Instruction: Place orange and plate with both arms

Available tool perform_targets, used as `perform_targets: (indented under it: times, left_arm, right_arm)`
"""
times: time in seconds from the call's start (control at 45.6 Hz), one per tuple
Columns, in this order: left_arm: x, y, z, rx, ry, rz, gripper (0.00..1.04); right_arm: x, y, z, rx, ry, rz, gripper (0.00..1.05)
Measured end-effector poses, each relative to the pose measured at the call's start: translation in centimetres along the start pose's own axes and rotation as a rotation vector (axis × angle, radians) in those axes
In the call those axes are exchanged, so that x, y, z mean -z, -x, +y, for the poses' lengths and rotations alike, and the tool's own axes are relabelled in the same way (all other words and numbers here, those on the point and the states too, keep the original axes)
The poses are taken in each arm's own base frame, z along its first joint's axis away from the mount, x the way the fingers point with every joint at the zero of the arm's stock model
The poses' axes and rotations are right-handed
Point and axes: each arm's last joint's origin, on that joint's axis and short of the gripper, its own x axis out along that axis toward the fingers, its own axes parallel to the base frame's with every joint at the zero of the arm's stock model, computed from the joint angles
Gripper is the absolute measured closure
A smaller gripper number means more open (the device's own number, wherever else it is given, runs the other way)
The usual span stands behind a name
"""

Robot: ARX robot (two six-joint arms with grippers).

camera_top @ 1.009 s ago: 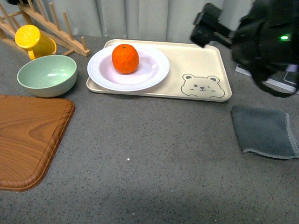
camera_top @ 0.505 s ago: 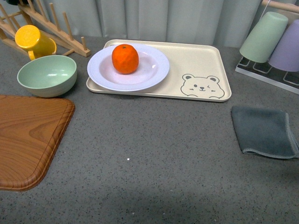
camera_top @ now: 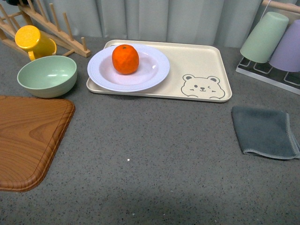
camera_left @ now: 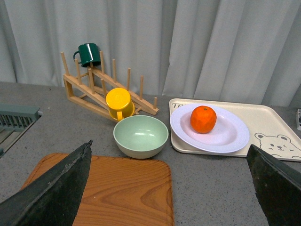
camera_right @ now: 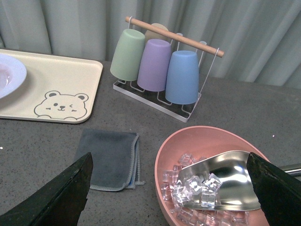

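Well, the orange [camera_top: 125, 59] sits in the plate [camera_top: 154, 75], and the plate rests on the left half of the bear tray [camera_top: 197, 61]. Both placements look done. Each wrist view shows its fingers spread wide and holding nothing: the left gripper [camera_left: 171, 188] faces the plate, the right gripper [camera_right: 169, 188] hangs over the cloth [camera_right: 109, 159] and ice bowl [camera_right: 188, 141]. I'd guess only parking the arms remains.

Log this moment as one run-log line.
orange: on plate | plate: on bear tray | left gripper: open, empty | right gripper: open, empty
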Motion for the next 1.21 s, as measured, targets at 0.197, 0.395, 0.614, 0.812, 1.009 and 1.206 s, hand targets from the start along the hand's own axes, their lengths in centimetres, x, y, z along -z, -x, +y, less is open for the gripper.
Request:
perform_targets:
  times: [0.197, 0.395, 0.614, 0.812, 1.009, 1.206]
  left_arm:
    - [0.0, 0.0, 0.0, 0.0, 0.0, 0.0, 0.07]
    - [0.0, 0.0, 0.0, 0.0, 0.0, 0.0, 0.07]
    - [0.0, 0.0, 0.0, 0.0, 0.0, 0.0, 0.07]
    - [0.0, 0.0, 0.0, 0.0, 0.0, 0.0, 0.07]
    - [0.0, 0.0, 0.0, 0.0, 0.0, 0.0, 0.07]
    - [0.0, 0.0, 0.0, 0.0, 0.0, 0.0, 0.07]
  right_arm:
    - [-0.7, 0.4, -0.2, -0.108, -0.131, -0.231, 0.36]
    - [0.1, 1.2, -0.2, -0.118, -0.157, -0.197, 0.8]
    - [-0.1, 1.5, -0.3, -0.116, -0.162, -0.228, 1.04]
    - [-0.1, 1.5, -0.3, -0.117, -0.162, -0.228, 0.75]
    - [-0.1, 1.5, -0.3, -0.116, -0.162, -0.228, 0.42]
    - [-0.1, 1.5, -0.3, -0.116, -0.162, -0.228, 0.08]
